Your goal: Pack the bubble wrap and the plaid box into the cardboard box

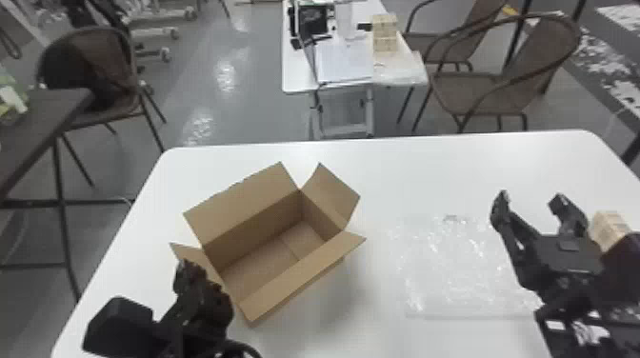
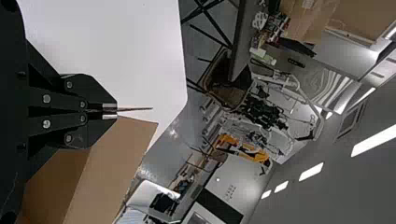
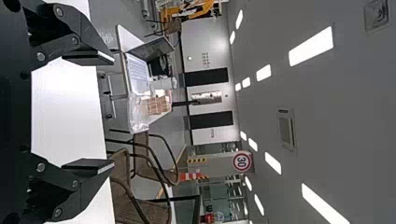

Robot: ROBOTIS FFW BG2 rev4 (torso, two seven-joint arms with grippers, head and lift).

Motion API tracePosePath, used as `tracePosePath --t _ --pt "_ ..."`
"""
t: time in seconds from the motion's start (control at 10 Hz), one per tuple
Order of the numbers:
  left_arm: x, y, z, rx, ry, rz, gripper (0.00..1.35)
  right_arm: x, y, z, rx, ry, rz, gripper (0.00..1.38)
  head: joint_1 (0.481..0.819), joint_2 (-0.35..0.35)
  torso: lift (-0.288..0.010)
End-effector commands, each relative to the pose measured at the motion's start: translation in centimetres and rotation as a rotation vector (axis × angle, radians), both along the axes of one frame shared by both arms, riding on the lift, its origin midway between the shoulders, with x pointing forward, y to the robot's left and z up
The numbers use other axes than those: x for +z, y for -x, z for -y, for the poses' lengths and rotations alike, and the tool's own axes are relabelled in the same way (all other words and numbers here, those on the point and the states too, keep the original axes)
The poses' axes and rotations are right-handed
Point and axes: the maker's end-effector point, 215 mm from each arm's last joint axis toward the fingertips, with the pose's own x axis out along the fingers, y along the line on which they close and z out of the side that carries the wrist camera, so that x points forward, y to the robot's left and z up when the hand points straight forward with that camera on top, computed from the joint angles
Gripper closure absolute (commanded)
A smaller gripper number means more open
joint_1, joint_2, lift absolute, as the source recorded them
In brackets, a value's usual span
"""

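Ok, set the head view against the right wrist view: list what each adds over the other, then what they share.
Head view: the cardboard box, its flaps open, with the left gripper at one flap; the bubble wrap; the plaid box by the right gripper.
Right wrist view: ceiling lights and a round red-rimmed sign.
Both: the open right gripper, the white table, a laptop and chairs.
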Motion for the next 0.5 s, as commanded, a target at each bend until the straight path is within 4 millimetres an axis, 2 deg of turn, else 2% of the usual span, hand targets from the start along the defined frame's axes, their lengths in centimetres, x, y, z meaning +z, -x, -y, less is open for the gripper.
tracePosePath --t 0.0,0.4 --pt "0.1 0.0 0.3 0.001 0.005 0.013 1.22 -0.1 -0.3 -0.1 0.003 -0.007 -0.014 0.48 0.695 0.130 -0.099" --pt "-0.3 -0.8 2.4 -0.050 0.025 -0.003 1.22 1.0 -1.6 0.6 -0.011 0.002 -0.035 0.48 0.695 0.104 -0.099"
